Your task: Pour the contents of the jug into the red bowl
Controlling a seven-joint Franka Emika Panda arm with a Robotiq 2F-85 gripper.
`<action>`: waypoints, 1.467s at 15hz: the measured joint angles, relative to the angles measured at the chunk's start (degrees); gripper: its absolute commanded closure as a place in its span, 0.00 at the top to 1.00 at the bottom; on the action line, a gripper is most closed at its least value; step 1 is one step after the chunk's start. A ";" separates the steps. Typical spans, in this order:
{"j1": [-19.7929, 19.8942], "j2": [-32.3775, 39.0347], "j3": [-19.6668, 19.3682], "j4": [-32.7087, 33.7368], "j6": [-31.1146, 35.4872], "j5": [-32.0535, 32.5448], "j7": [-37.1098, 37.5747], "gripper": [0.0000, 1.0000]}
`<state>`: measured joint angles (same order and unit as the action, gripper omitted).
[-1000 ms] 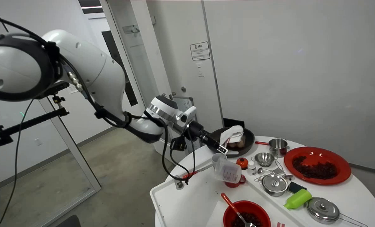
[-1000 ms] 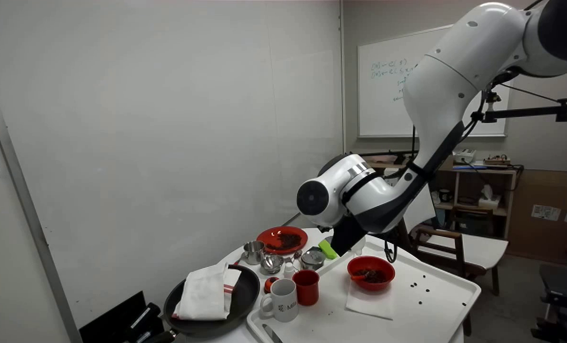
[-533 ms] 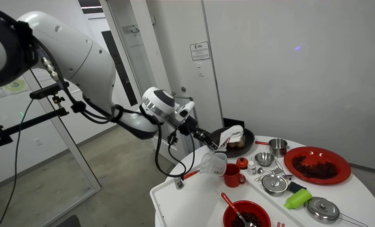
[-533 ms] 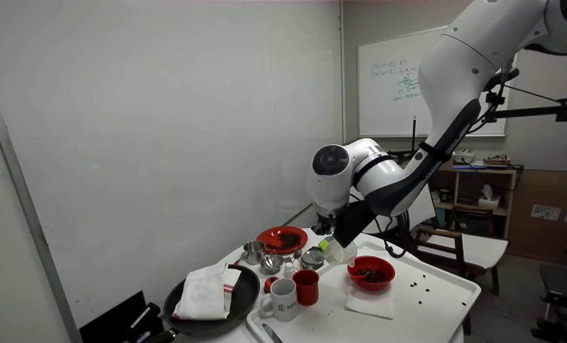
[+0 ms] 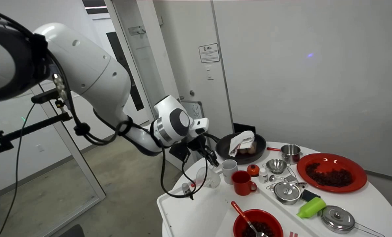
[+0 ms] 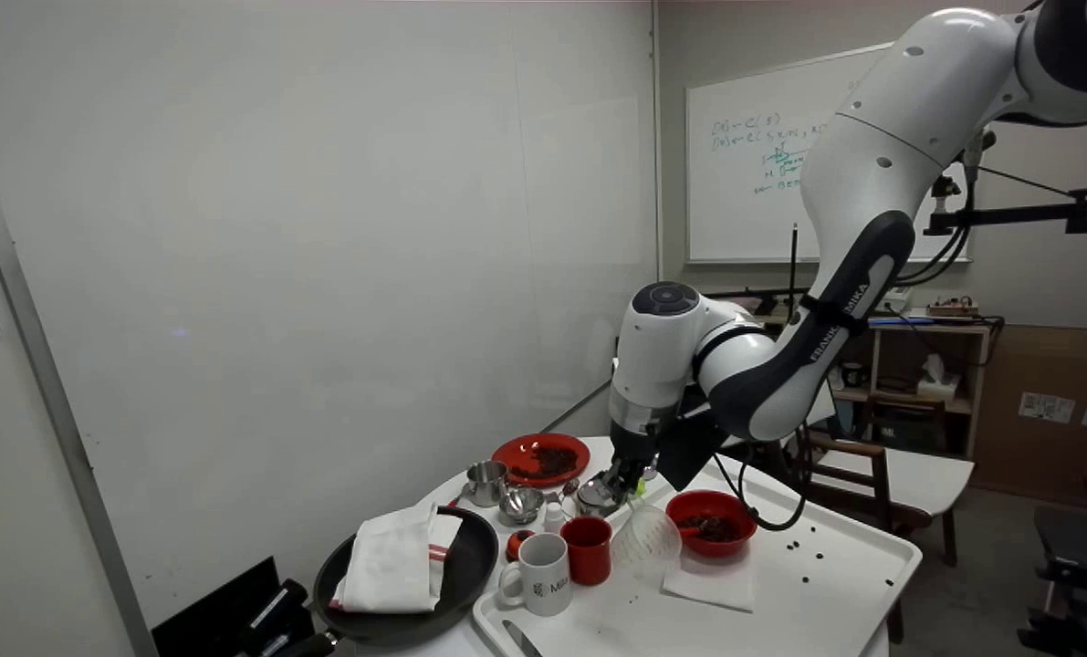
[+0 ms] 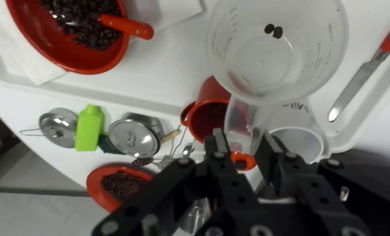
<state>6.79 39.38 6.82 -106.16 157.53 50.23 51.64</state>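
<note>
The jug, clear and cup-sized, hangs over the tray in both exterior views, slightly tilted (image 5: 212, 179) (image 6: 648, 543). The wrist view looks down into the jug (image 7: 263, 62); two dark beans show within its outline. Its handle lies between the fingers of my gripper (image 7: 241, 134), which is shut on it. My gripper points mostly down beside the mugs in both exterior views (image 5: 215, 163) (image 6: 632, 484). The red bowl (image 7: 55, 46) holds dark beans and a red-handled spoon. It stands on the tray, apart from the jug, in both exterior views (image 5: 276, 221) (image 6: 726, 507).
A red mug (image 6: 588, 552) and a white mug (image 6: 543, 575) stand close to the jug. A knife (image 7: 358, 85) lies on the white tray (image 6: 780, 593) with scattered beans. A black pan (image 6: 470, 557) holds a towel. A red plate (image 5: 344, 162), steel pots and a green bottle (image 5: 311, 208) stand beyond.
The jug has turned from lying strongly sideways to nearly upright and has moved left and lower in an exterior view. My gripper has rotated to point downward. The bowl has not moved.
</note>
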 measured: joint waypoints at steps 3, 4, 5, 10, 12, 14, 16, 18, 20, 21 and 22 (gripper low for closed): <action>5.84 3.36 6.39 -0.33 0.13 -7.39 -11.82 0.10; 8.16 4.61 8.95 -0.32 -0.97 -9.77 -15.79 0.10; 10.42 5.77 11.39 -0.25 -2.94 -12.06 -19.55 0.10; 3.87 6.72 4.41 2.74 -17.91 -32.68 -31.83 0.09; -0.76 6.76 0.18 5.12 -26.06 -37.35 -32.87 0.10; -4.06 6.85 -2.64 7.41 -34.74 -39.96 -33.15 0.09; -6.21 7.23 -4.52 9.82 -43.49 -41.21 -33.21 0.09; -7.69 8.01 -5.98 12.31 -50.46 -41.63 -33.21 0.11; -8.62 9.45 -7.21 14.57 -53.45 -41.64 -33.15 0.11; -8.90 10.47 -7.78 15.67 -53.84 -41.64 -33.06 0.11; -9.07 11.70 -8.30 16.82 -53.86 -41.64 -32.94 0.11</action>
<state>-2.28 51.08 -1.48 -89.34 103.67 8.60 18.70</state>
